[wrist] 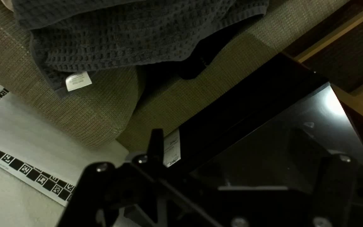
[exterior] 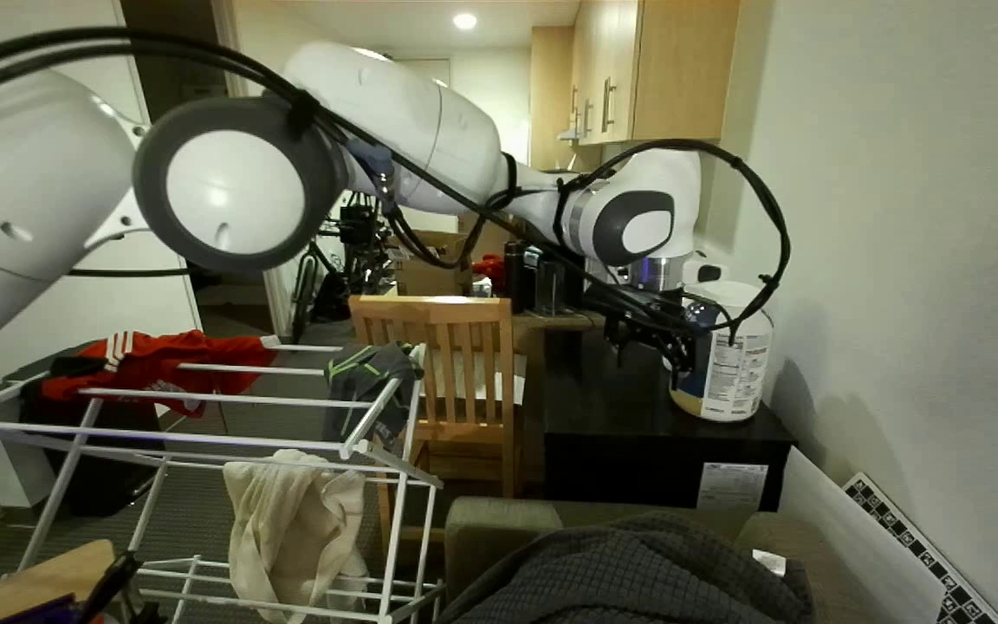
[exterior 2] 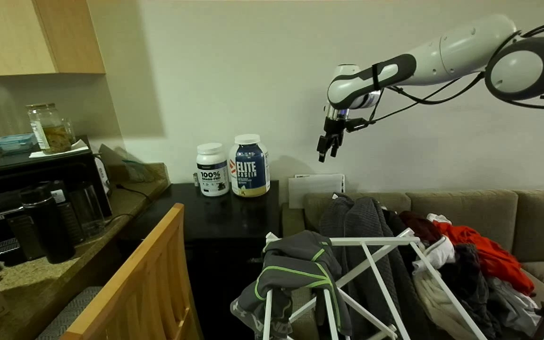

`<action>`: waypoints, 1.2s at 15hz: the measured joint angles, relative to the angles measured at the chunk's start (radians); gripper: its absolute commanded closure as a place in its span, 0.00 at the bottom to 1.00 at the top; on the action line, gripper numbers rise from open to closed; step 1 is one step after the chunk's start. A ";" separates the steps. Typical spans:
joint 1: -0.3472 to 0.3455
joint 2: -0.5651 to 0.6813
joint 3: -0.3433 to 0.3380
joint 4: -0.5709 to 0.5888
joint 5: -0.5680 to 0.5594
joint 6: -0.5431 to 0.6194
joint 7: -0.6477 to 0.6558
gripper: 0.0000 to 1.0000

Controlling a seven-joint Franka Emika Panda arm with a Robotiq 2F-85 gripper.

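My gripper (exterior 2: pixel 327 156) hangs in the air with its fingers pointing down and nothing between them. In the wrist view the jaws stand wide apart, with the glossy top of a black cabinet (wrist: pixel 282 148) seen between and beyond them. Well to the left in an exterior view, a large tub with a blue label (exterior 2: pixel 249 165) and a white lid stands upright on that cabinet. Close beside it is a smaller white tub (exterior 2: pixel 213 172). From another angle the gripper (exterior: pixel 648 360) overlaps the large tub (exterior: pixel 735 373); no contact shows.
A sofa (exterior 2: pixel 461 212) with piled clothes and a dark grey towel (wrist: pixel 131 41) lies below. A white drying rack (exterior: pixel 230 439) holds garments. A wooden chair (exterior: pixel 434 364) stands by the cabinet. A patterned white board (wrist: pixel 43 126) leans near the wall.
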 measured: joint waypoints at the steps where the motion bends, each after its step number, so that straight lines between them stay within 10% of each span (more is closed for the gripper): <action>1: 0.014 0.021 -0.001 0.016 -0.014 0.001 0.032 0.00; 10: 0.044 0.091 -0.006 0.069 -0.080 -0.012 0.112 0.00; 18: -0.032 0.087 0.002 0.051 -0.081 -0.019 -0.185 0.00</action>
